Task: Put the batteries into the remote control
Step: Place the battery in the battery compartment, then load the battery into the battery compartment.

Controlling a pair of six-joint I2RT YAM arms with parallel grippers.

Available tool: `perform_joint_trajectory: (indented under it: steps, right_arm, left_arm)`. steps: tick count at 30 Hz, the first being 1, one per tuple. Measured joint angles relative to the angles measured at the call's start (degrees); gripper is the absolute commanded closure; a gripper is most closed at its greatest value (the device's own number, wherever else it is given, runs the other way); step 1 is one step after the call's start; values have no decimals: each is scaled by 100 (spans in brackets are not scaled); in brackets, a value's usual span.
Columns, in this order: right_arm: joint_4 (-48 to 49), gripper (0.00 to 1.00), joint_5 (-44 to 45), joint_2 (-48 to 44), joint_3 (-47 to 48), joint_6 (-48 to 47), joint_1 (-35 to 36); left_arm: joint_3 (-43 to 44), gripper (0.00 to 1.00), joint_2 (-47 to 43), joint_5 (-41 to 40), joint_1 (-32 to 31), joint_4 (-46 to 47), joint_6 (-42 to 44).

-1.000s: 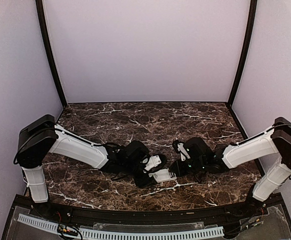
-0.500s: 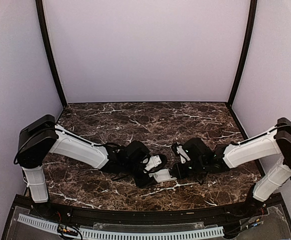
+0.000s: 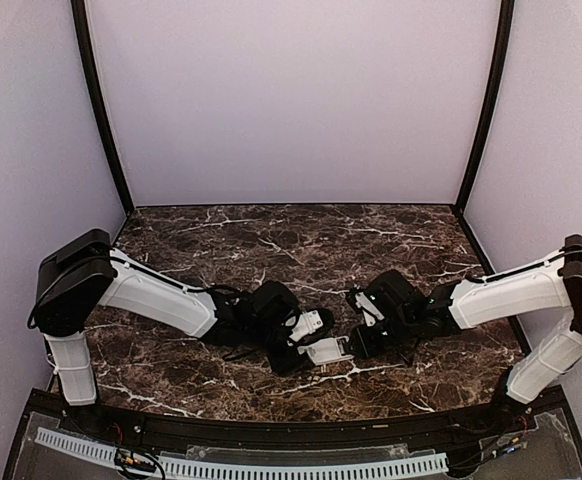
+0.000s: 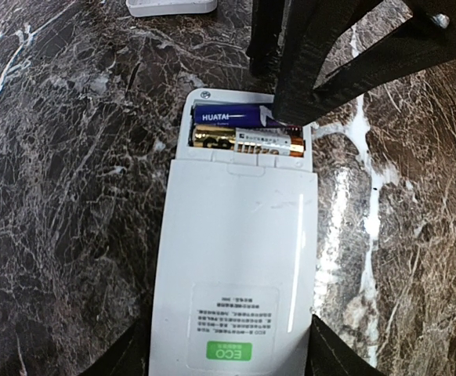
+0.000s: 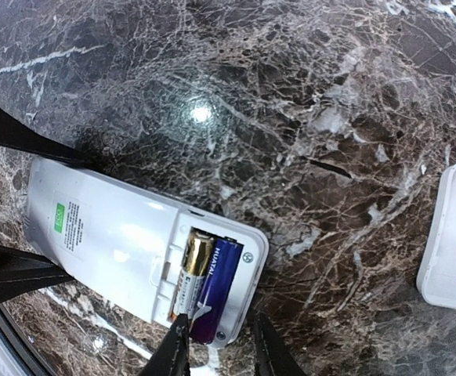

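The remote control (image 4: 236, 258) lies back-up on the marble, and my left gripper (image 4: 229, 356) is shut on its long sides near the ECO label. Its battery bay is uncovered and holds two batteries side by side, a purple one (image 4: 228, 117) and a gold one (image 4: 247, 142). My right gripper (image 5: 220, 352) hovers over that end of the remote (image 5: 110, 235), its jaws a little apart. One finger (image 5: 173, 352) touches the end of the purple battery (image 5: 216, 286), beside the gold battery (image 5: 193, 266). The other finger (image 5: 269, 352) hangs just off the remote's edge. From above, both grippers meet at the remote (image 3: 327, 350).
A white battery cover (image 5: 451, 235) lies loose on the marble a short way from the remote's open end, and it also shows at the top edge as a white cover (image 4: 169, 6). Lilac walls enclose the table on three sides.
My right gripper's jaws have parted, and that arm has shifted slightly at the remote's open end. The left gripper and the remote have stayed put.
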Motion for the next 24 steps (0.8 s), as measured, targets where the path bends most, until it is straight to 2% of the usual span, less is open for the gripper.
perform_joint_trajectory:
  steps: [11, 20, 24]
  right_arm:
    - [-520, 87, -50, 13, 345, -236, -227]
    - [-562, 74, -380, 35, 402, -345, -227]
    - [-680, 74, -398, 20, 474, -214, -225]
  left_arm:
    - [2, 36, 0, 11, 0, 0, 0]
    - [2, 36, 0, 11, 0, 2, 0]
    - [2, 26, 0, 37, 0, -2, 4]
